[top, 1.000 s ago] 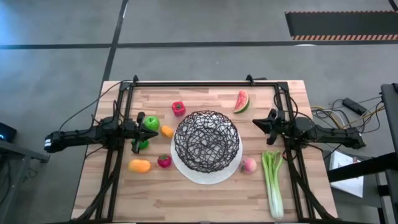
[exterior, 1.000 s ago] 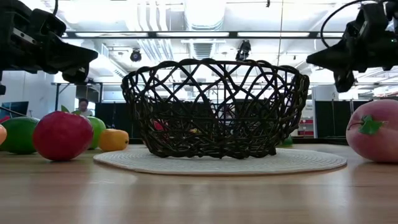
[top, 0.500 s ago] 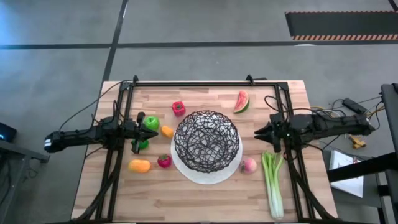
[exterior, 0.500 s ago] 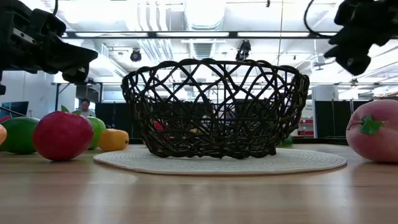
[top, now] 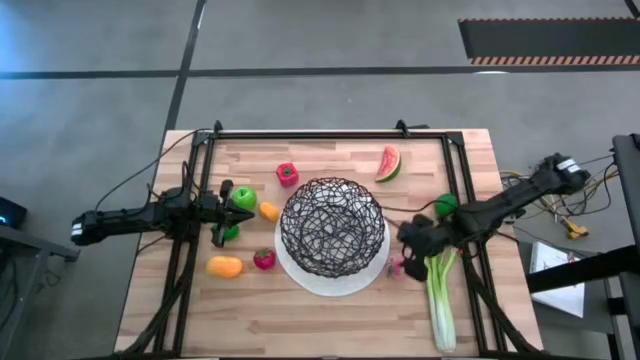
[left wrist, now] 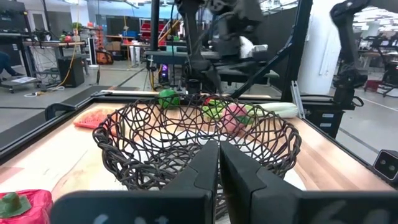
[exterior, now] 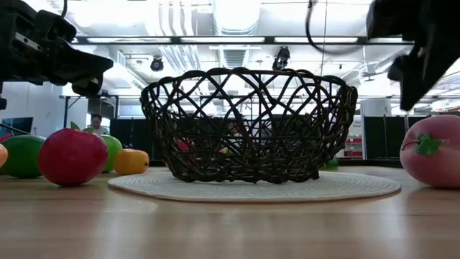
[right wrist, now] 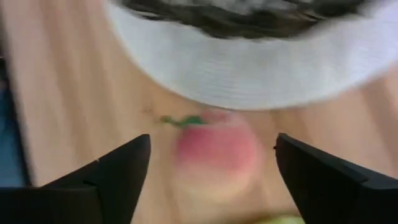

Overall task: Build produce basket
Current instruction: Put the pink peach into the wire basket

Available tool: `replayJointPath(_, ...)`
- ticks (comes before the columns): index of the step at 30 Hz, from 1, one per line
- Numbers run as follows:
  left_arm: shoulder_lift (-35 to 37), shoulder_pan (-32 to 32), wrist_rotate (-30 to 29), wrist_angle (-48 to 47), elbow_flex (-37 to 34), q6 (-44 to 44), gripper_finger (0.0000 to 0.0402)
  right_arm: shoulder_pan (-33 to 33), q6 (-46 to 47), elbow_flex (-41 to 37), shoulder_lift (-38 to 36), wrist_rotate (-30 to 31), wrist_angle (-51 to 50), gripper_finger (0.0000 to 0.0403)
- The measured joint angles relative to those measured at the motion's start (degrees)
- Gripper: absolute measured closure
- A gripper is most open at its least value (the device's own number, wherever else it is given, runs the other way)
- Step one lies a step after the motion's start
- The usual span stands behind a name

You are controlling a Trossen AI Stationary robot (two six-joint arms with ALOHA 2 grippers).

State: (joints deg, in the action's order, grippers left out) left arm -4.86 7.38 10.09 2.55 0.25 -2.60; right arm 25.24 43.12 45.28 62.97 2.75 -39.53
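Table [top: 330, 320]: pale wooden top with a black frame along its edges; everything below sits on it.
Basket [top: 333, 225]: black wire bowl, mid-table, standing on the plate; nothing can be made out inside it.
Plate [top: 330, 283]: white and round, its rim showing around the basket's base.
Left arm: lies along the table's left side; left gripper [top: 222, 214] is up off the table over the green apple, fingers pressed together, holding nothing.
Right arm: reaches in from the right, angled down toward the plate's right edge.
Right gripper [top: 405, 238]: fingers spread wide, one on each side of the peach in the right wrist view, holding nothing; whether they touch it cannot be told.
Celery stalk [top: 440, 300]: lies lengthwise near the right edge, just beside the peach.
Watermelon slice [top: 388, 163]: far side, right of the basket.
Green apple [top: 243, 197]: left of the basket, beside an orange piece [top: 268, 211].
Second orange piece [top: 225, 266]: near-left of the plate.
Red pepper [top: 287, 174]: beyond the basket's left side.
Strawberry [top: 264, 260]: just off the plate's left rim.
Peach [right wrist: 216, 152]: on the bare wood just off the plate's right edge, leaf toward the plate.
Lime [top: 446, 205]: right of the basket, beside the right arm.
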Motion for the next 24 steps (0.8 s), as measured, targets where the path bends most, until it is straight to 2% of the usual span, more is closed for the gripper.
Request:
replayJointPath(3,0.02,0.0,0.0,0.0,0.0,-0.02,0.0401,2.34,1.28,2.68,6.4,0.58,-4.57,0.0046)
replayJointPath(8,0.02,0.0,0.0,0.0,0.0,-0.01,0.0401,4.65,1.77,6.33,13.39,3.28,-7.61,0.004)
replayJointPath(16,0.01,0.0,0.0,0.0,0.0,-0.02,0.0401,4.71,-1.15,4.87,20.33,3.21,-4.75,0.0042)
replayJointPath(20,0.02,0.0,0.0,0.0,0.0,-0.02,0.0401,4.65,-2.68,4.11,21.13,3.33,-2.46,0.0075)
replayJointPath(24,0.02,0.0,0.0,0.0,0.0,-0.01,0.0401,4.91,-1.5,4.35,19.51,2.58,-4.8,0.0116)
